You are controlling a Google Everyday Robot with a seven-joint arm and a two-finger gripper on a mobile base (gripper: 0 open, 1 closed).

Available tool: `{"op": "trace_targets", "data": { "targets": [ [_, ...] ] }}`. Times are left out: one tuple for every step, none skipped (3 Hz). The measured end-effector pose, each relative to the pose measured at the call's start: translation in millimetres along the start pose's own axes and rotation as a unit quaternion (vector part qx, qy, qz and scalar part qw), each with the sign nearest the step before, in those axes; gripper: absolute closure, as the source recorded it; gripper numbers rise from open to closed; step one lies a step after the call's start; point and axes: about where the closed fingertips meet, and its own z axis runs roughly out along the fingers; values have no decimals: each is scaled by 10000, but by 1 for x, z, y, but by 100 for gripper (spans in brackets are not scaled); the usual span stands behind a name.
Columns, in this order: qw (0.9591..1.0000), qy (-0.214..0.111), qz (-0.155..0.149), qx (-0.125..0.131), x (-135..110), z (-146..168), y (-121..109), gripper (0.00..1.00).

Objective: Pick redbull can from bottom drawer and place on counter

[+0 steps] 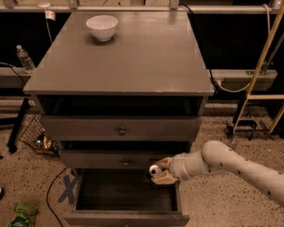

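Observation:
The bottom drawer (128, 193) of the grey-brown cabinet is pulled open, and its dark interior looks bare. My gripper (160, 171) is at the drawer's upper right, just under the middle drawer's front. It is shut on the redbull can (154, 170). The can's shiny round silver top faces the camera, and its sides are mostly hidden by the fingers (164, 177). The can is held above the drawer floor. The counter (128, 60) is the cabinet's broad flat top, well above the gripper. My white arm reaches in from the lower right.
A white bowl (102, 27) stands at the counter's back left. Two knobbed drawers (121, 131) sit slightly open above the bottom one. A water bottle (24, 58) and a wire basket (38, 137) are to the left. A yellow frame (267, 51) stands at the right. Cables lie on the floor.

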Motion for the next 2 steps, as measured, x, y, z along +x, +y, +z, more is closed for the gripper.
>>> {"op": "trace_targets", "data": {
  "targets": [
    [9994,-32,-231,-263,-23,4,6,100],
    [9948,114,-668,-764,-73,14,24,100]
  ]
}}
